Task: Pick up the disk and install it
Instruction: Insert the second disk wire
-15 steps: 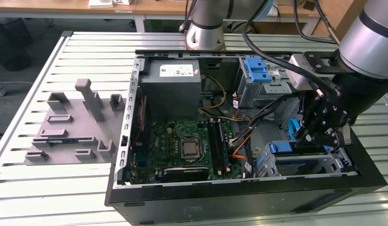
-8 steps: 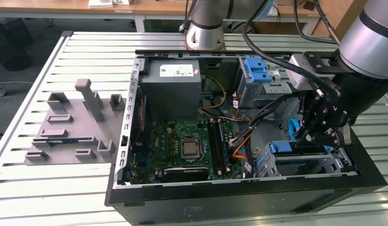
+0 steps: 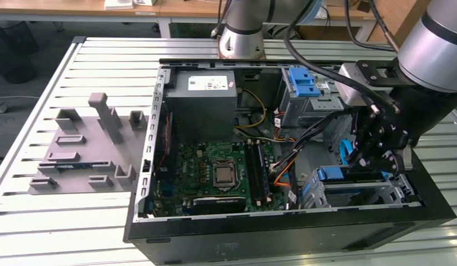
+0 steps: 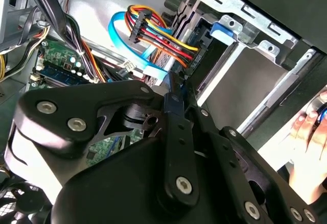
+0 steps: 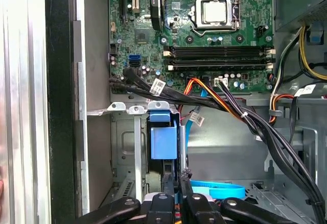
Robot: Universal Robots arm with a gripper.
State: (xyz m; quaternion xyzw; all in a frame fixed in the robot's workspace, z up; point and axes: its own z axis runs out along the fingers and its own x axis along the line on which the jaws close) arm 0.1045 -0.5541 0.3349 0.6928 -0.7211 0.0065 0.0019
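Gripper of the robot arm reaches down into the open computer case on the slatted table, fingers pinched nearly together on the edge of the disk, which sits upright in the metal drive bay below the motherboard.

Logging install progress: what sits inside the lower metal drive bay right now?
The disk, shown by its blue rail, stands in the drive bay, with the end effector just above it. The bay walls hide the drive body, so its seating cannot be judged.

The disk seemingly sits in the drive bay, beside the motherboard.
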